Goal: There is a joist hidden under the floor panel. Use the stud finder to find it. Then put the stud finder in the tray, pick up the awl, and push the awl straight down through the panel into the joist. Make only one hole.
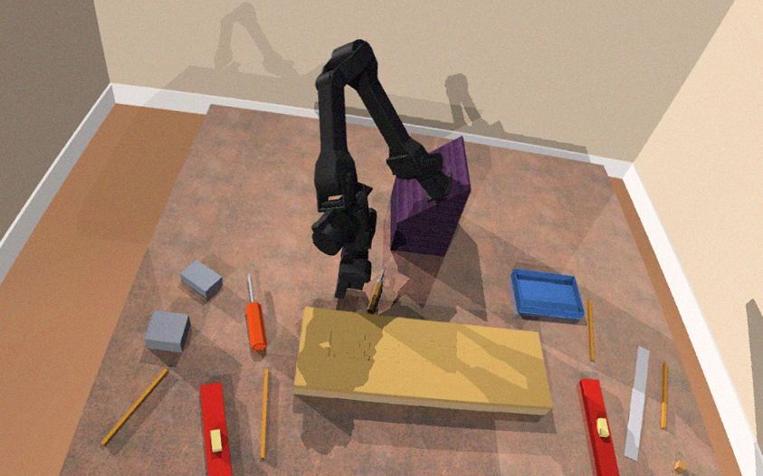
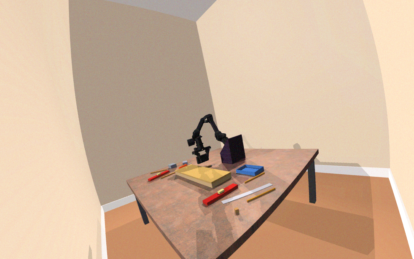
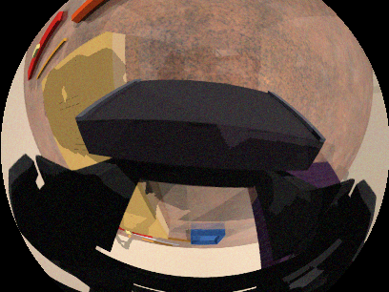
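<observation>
My gripper (image 1: 354,269) (image 2: 202,153) (image 3: 200,159) is shut on the dark, block-shaped stud finder (image 1: 351,284) (image 2: 202,158) (image 3: 200,105). It holds it in the air by the rear edge of the yellow floor panel (image 1: 421,374) (image 2: 201,175) (image 3: 64,114), toward the panel's left end in the top view. Thin dark marks show on the panel's left part. The joist is hidden. The awl (image 1: 375,295) (image 2: 208,166), with a brown handle and metal tip, lies just behind the panel, right of the stud finder. The blue tray (image 1: 549,315) (image 2: 243,173) (image 3: 202,237) stands empty behind and right of the panel.
An orange screwdriver (image 1: 256,326) and two grey blocks (image 1: 201,278) (image 1: 167,331) lie left of the panel. Red levels (image 1: 215,462) (image 1: 594,412) lie on both sides, with several pencils and a pale ruler (image 1: 637,400). The purple arm stand (image 1: 422,230) (image 2: 235,149) is behind.
</observation>
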You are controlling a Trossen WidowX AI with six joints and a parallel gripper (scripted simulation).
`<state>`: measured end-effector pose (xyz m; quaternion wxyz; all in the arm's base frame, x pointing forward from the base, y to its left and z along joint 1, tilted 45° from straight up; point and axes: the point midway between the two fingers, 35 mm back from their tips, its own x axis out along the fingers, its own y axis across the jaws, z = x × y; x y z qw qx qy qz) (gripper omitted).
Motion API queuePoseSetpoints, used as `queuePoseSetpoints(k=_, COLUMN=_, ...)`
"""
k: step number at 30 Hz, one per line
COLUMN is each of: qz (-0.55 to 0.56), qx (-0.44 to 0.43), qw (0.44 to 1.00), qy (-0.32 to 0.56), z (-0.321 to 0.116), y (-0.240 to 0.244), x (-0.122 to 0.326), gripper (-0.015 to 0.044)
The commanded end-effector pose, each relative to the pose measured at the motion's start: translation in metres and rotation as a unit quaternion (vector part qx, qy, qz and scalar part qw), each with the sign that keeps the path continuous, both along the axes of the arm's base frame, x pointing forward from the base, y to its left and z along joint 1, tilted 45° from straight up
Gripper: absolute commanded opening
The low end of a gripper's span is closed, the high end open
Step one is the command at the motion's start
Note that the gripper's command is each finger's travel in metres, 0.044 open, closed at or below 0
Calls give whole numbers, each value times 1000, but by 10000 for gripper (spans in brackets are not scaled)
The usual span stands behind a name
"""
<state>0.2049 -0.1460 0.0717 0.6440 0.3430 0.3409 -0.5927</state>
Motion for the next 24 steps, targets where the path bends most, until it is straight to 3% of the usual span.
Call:
queuePoseSetpoints(k=1, qz=3, qx=11, qw=1000, qy=1, z=1, y=0, x=1, gripper=0)
queuePoseSetpoints(k=24, qz=7, qx=87, qw=996, qy=6, z=3, y=-4, x=1, gripper=0)
